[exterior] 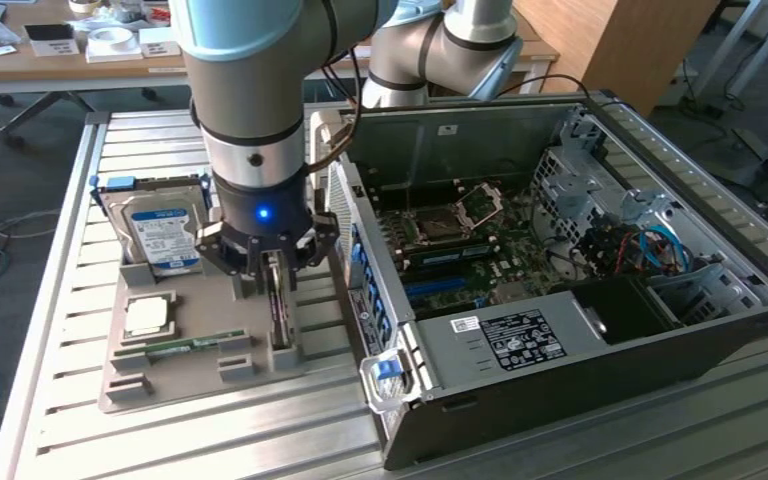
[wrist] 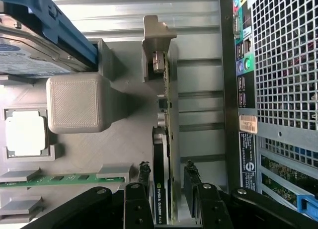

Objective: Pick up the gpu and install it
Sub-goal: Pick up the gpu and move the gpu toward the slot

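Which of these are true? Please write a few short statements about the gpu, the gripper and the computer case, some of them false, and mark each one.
1. The gpu stands on its edge in the gray holder. True.
2. The gpu is already installed in the computer case. False: it is in the holder, outside the case.
3. The gripper is open, with one finger on each side of the gpu. True.
4. The hard drive lies inside the case. False: it sits in the gray holder, on the exterior view's left of the case.
5. The case is open and its motherboard can be seen. True.
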